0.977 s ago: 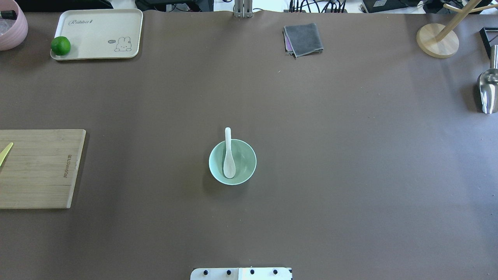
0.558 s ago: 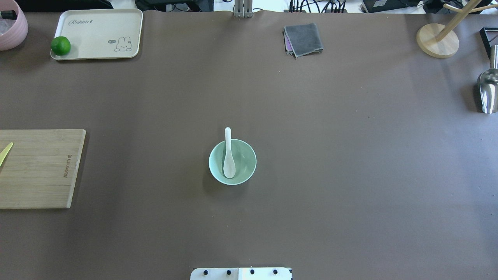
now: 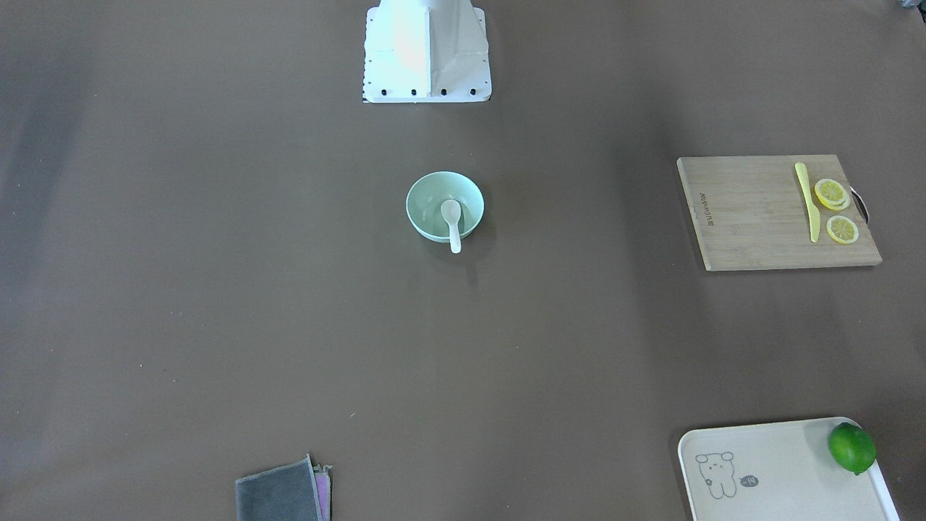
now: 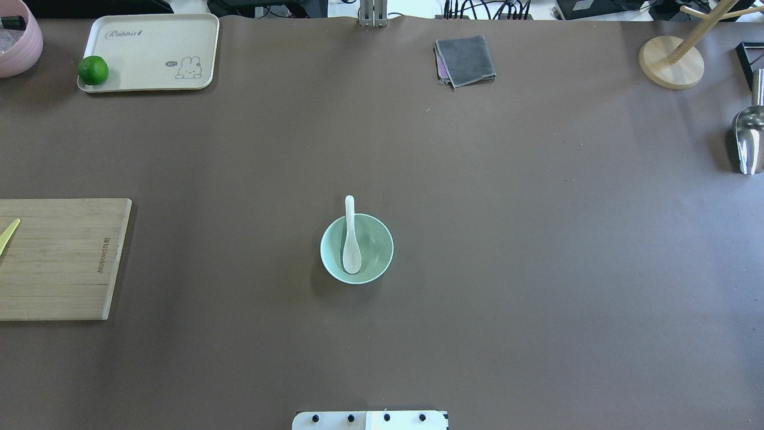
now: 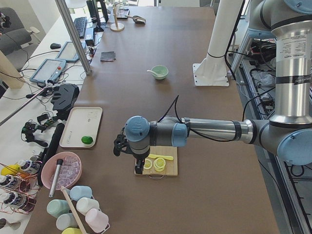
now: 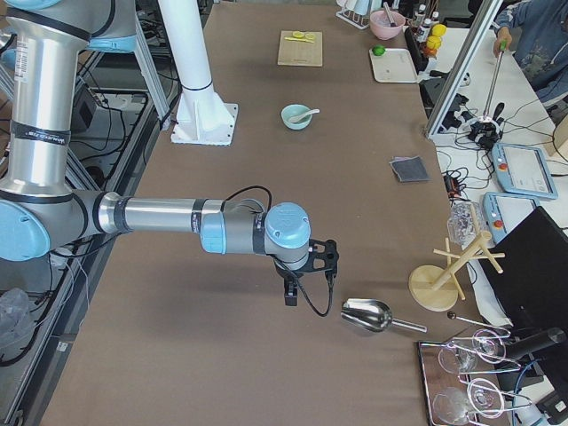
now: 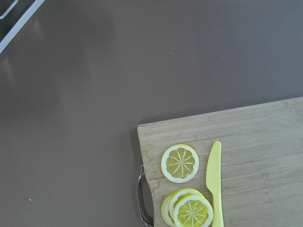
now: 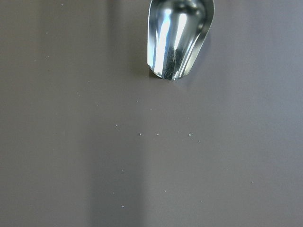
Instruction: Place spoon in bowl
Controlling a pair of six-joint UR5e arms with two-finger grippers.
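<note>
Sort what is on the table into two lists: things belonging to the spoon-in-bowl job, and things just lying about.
Job: spoon, bowl.
Lying about: cutting board, yellow knife, lemon slices, tray, lime, grey cloth, metal scoop, wooden stand.

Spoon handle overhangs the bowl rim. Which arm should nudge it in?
Left, narrowly. The left hand hangs over the cutting board, somewhat nearer the bowl than the right hand by the metal scoop. Both are far off.

Bright, even indoor light from above; all views sharp, no blur. Soft, short shadow beside bowl [image 3: 423, 221] on matte brown table [image 3: 217, 289]. Strong glare on metal scoop [image 8: 175, 42] in right wrist view. Front view darker twd left edge.
</note>
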